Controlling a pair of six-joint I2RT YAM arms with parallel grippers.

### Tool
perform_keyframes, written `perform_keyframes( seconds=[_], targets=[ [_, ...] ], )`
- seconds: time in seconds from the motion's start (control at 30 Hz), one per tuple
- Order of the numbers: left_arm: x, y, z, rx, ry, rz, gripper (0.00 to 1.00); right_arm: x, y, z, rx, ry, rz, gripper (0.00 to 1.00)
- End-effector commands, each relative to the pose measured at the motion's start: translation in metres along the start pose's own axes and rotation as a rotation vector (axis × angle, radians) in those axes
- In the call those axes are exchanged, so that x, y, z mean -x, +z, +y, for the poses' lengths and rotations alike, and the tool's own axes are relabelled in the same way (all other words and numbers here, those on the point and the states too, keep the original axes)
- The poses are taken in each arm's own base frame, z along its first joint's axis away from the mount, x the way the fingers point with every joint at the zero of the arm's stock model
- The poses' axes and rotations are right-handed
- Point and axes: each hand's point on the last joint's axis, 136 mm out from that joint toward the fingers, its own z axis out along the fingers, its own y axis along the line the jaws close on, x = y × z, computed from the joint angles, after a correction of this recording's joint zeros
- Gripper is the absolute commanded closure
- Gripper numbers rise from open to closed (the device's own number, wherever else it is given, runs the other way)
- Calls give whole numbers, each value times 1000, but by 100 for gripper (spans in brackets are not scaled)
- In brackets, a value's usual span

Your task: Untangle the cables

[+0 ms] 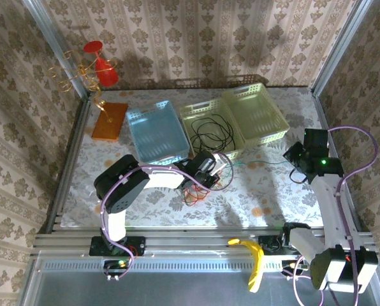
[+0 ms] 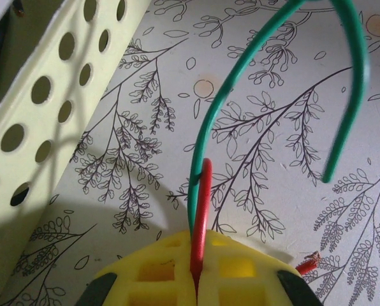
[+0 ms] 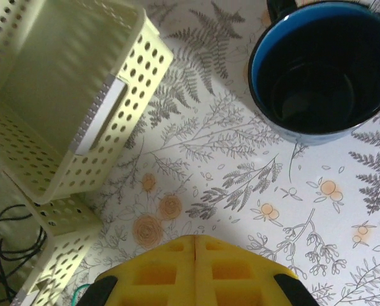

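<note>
The left gripper (image 2: 197,260) pinches the red cable (image 2: 203,204) beside the green cable (image 2: 359,70), and the right gripper (image 3: 196,252) is squeezed together on the green cable.

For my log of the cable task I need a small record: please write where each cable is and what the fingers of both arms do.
Left fingers: shut on the red cable
Green cable: arches away from the same fingers; held by them or not is unclear
Black cable: coiled in the middle basket
Right fingers: shut on the green cable, near the blue mug
</note>
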Motion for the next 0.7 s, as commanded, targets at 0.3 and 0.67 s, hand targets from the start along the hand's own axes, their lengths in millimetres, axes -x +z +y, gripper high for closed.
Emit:
perform_keyframes(
  seconds=[0.3,0.67],
  targets=[
    [-46,-11,7,31,-54,114,100,68,-55,7,63,71,-244,100],
    [-48,-13,6,25,-54,111,100,68,-56,37,220,63,-248,100]
  ],
)
